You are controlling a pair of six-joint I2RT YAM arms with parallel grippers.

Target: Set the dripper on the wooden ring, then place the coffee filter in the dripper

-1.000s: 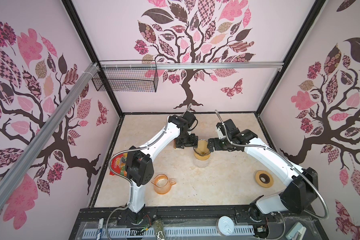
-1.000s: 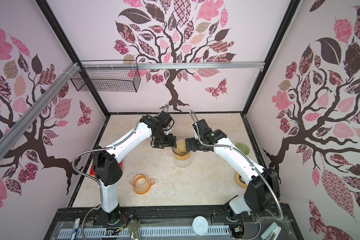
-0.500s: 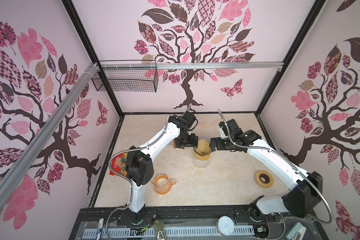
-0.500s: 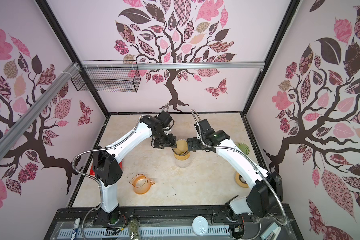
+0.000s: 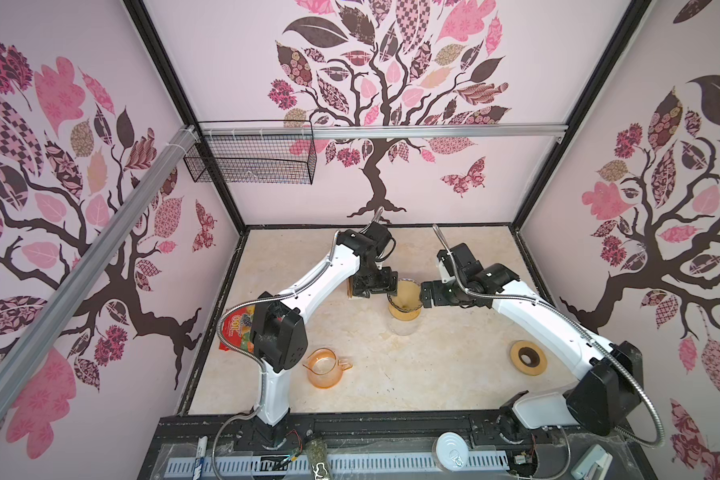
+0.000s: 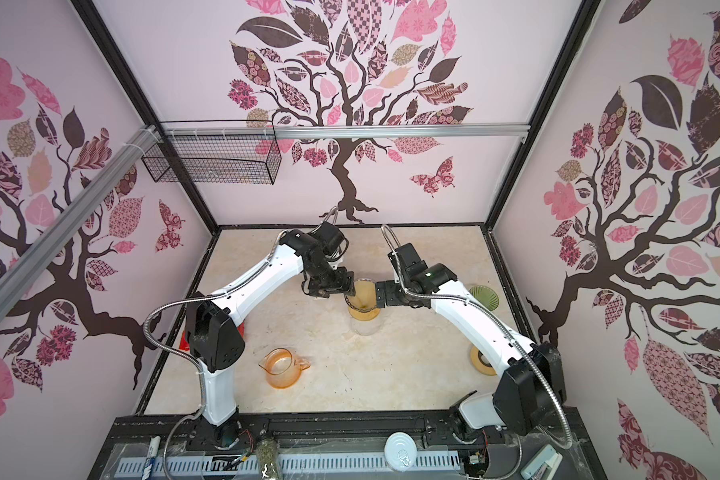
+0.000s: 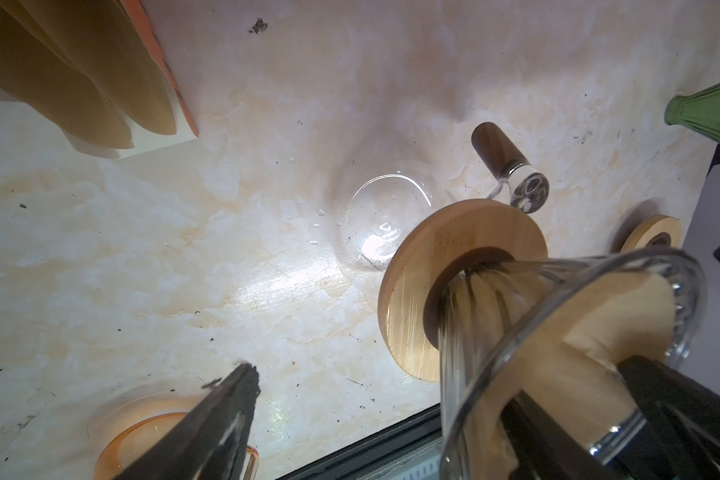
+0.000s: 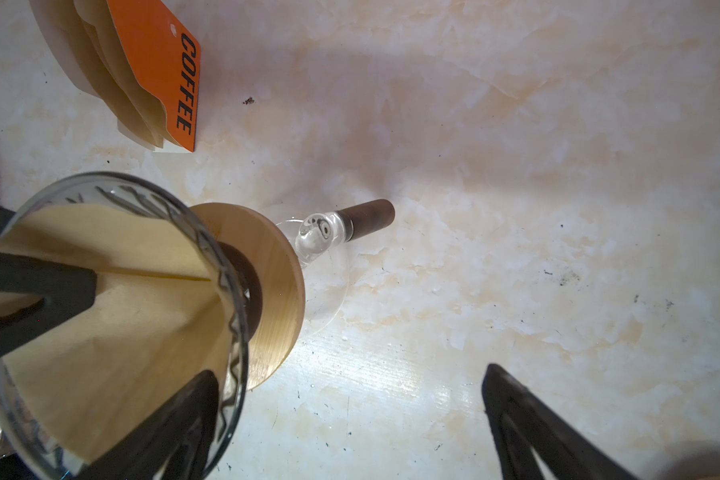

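Coffee filter [image 8: 121, 316] is seated inside the glass dripper [image 8: 208, 232], spread as a cone against its wall. The dripper stands by its wooden collar [image 7: 408, 299] on a glass server [image 5: 402, 326], mid-worktop [image 5: 391, 386]. Left end effector [image 5: 385, 286] is released, jaws wide and straddling the dripper's rim, with one finger [image 8: 34, 282] against the filter inside. Right end effector [image 5: 425, 293] is released, jaws wide, at the opposite rim. Filter pack [image 8: 154, 70] lies on the worktop near the dripper.
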